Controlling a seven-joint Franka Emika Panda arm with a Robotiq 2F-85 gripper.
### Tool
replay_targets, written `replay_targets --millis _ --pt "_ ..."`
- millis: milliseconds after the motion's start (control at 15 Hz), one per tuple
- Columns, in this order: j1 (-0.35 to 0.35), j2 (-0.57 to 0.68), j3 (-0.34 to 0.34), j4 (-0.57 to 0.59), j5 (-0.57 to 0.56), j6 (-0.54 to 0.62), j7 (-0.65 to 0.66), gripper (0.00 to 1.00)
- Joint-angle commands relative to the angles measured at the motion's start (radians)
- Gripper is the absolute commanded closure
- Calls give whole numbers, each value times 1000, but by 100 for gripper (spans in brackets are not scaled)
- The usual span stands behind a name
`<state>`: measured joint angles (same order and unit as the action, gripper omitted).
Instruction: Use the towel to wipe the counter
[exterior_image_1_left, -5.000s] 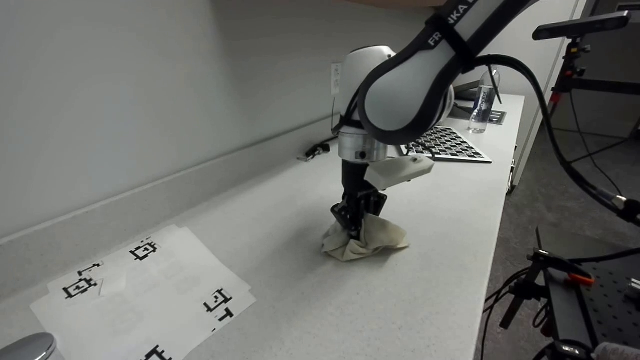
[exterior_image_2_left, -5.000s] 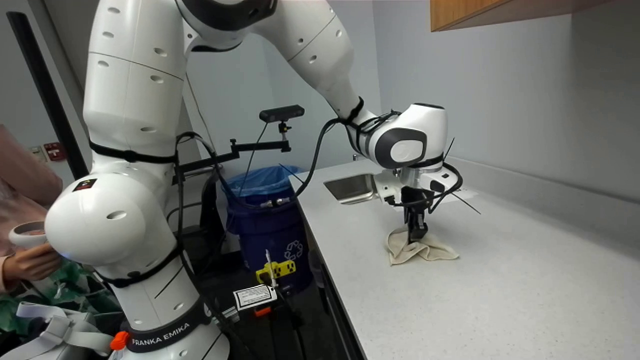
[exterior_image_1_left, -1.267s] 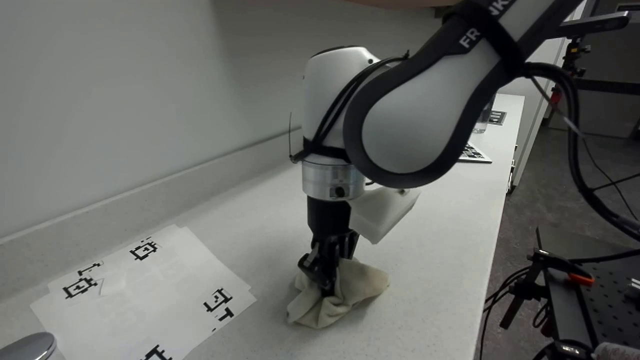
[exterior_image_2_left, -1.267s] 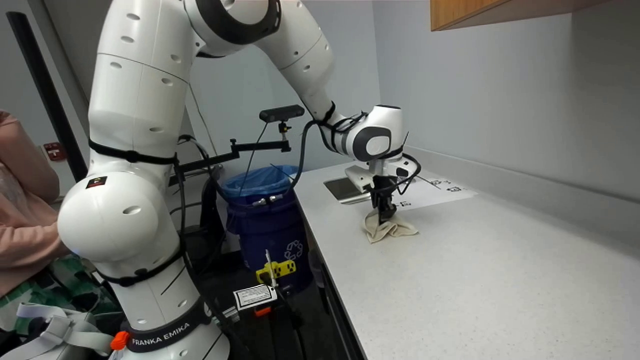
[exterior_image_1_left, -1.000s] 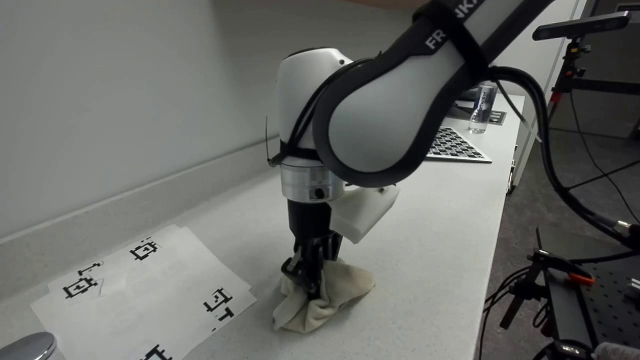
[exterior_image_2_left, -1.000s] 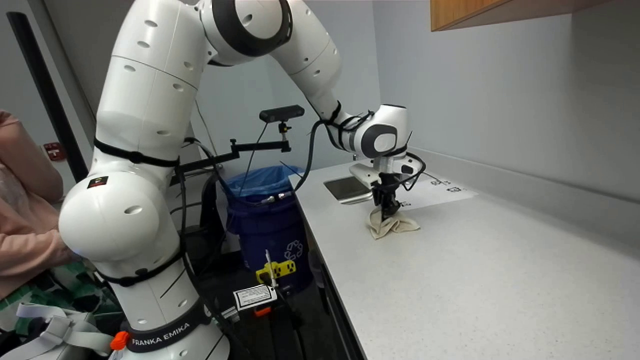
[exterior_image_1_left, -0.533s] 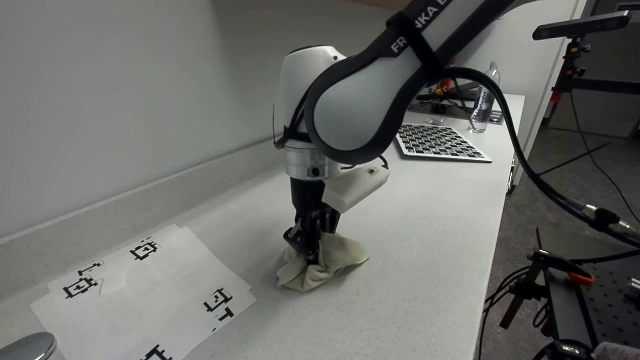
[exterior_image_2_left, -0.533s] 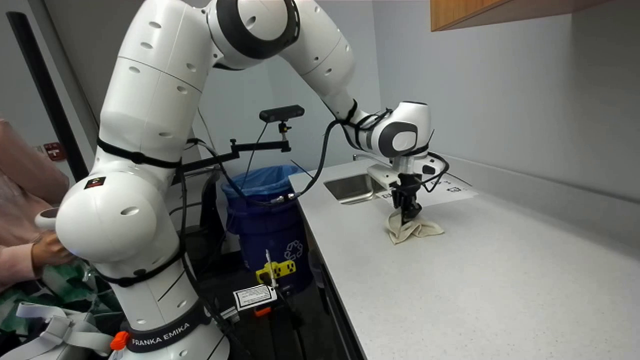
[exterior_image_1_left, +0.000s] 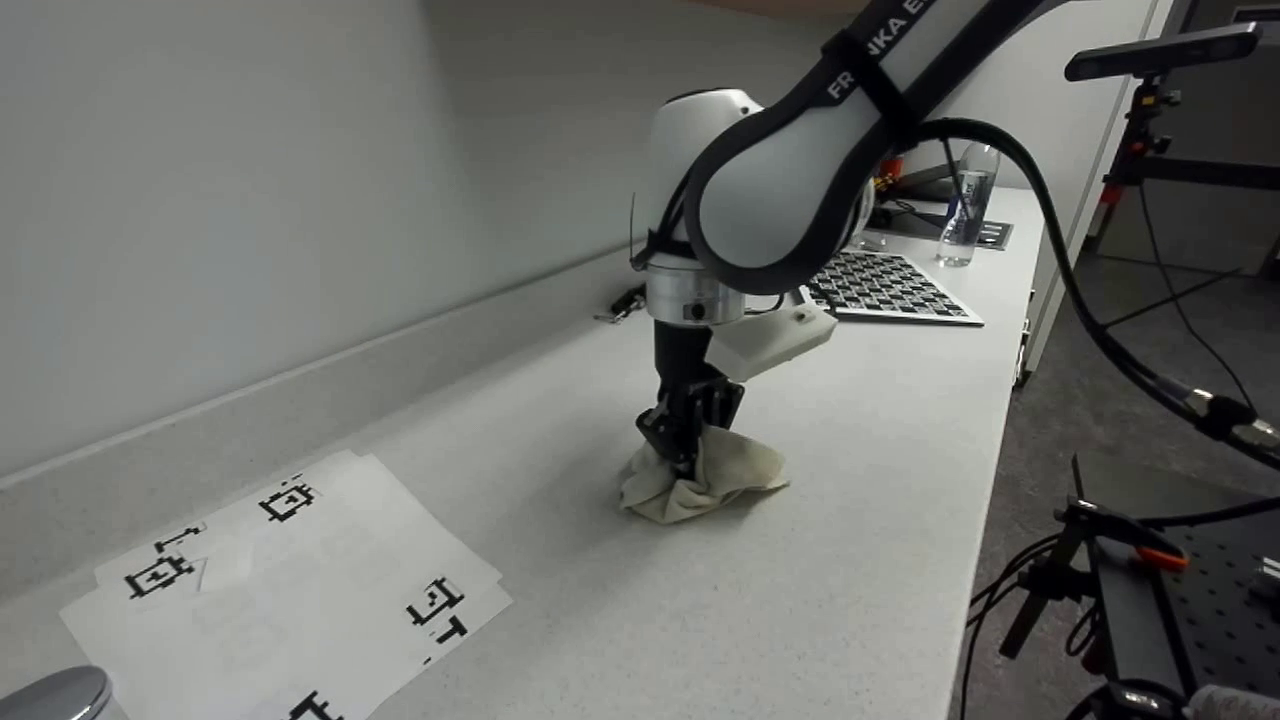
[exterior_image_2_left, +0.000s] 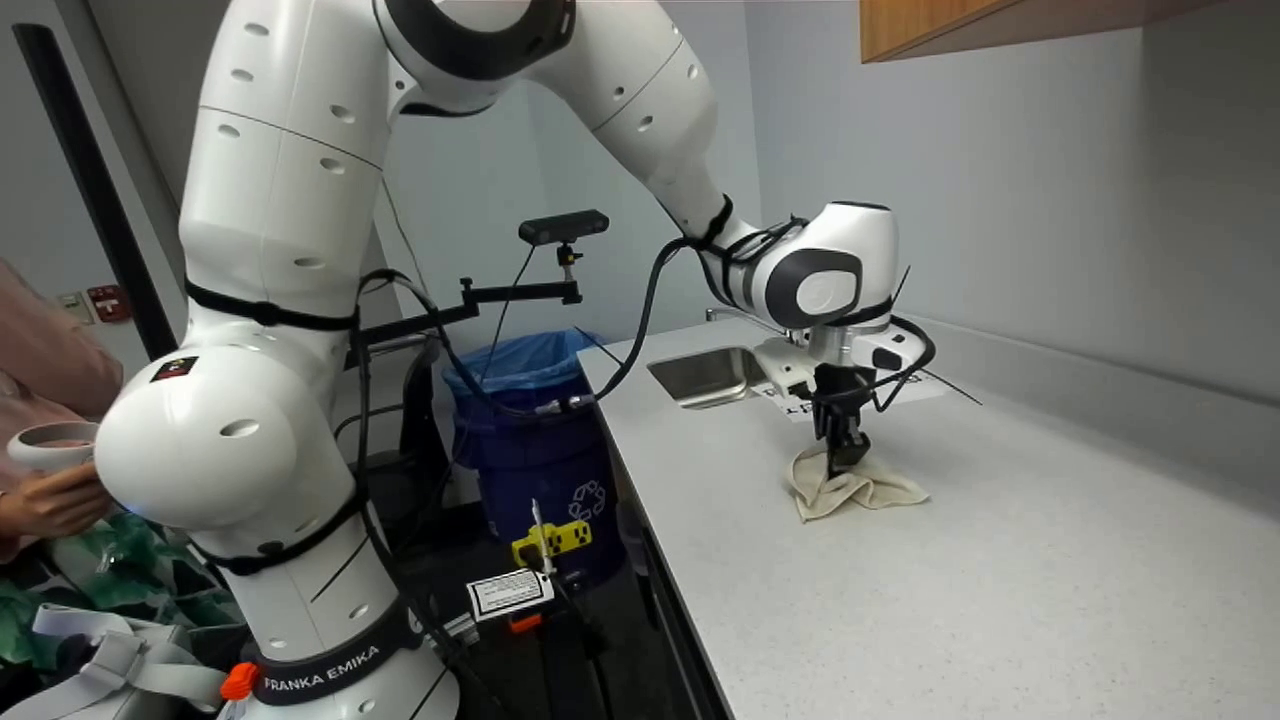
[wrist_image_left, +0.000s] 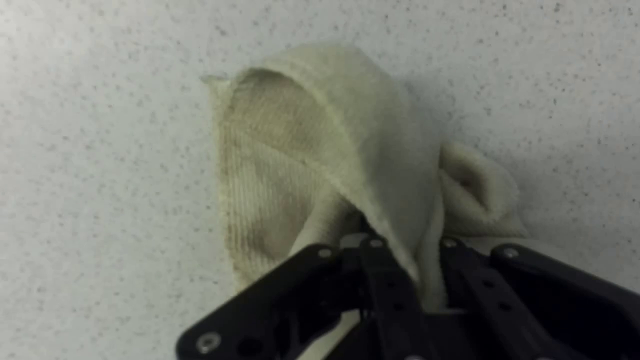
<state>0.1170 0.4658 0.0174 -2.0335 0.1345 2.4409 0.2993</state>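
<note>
A beige towel lies crumpled on the white speckled counter (exterior_image_1_left: 820, 600), seen in both exterior views (exterior_image_1_left: 745, 465) (exterior_image_2_left: 880, 490). My gripper (exterior_image_1_left: 685, 468) points down with its fingers in the middle of the towel. In the other outside picture, the gripper (exterior_image_2_left: 838, 468) is at the towel, low over the counter (exterior_image_2_left: 960, 610). In the wrist view, the gripper (wrist_image_left: 412, 250) is shut on a raised fold of the towel (wrist_image_left: 370, 110). The rest of the towel spreads around the fingers and rests on the counter. The fingertips are hidden in the cloth.
Paper sheets with black markers (exterior_image_1_left: 300, 590) lie near the wall. A checkered board (exterior_image_1_left: 890, 285), a water bottle (exterior_image_1_left: 965, 210) and keys (exterior_image_1_left: 625, 303) are farther along. A sink (exterior_image_2_left: 705, 378) is set into the counter. A person holding a VR controller (exterior_image_2_left: 55, 445) is beside the arm's base.
The gripper, shut on the towel, slid it toward the marker sheets and sink, then back along the counter. It is now close to its place of five seconds ago.
</note>
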Motion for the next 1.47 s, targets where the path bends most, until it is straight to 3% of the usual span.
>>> replay_targets --millis 0,267,733,1067,1400 --pt "14 -63 12 -115 11 31 29 96" --pt "41 -46 56 -100 11 20 21 96" --pt "127 31 135 56 -14 -18 -1 96" --pt "162 89 104 164 -78 -42 2 96" --pt "129 104 50 169 -90 -34 9 96"
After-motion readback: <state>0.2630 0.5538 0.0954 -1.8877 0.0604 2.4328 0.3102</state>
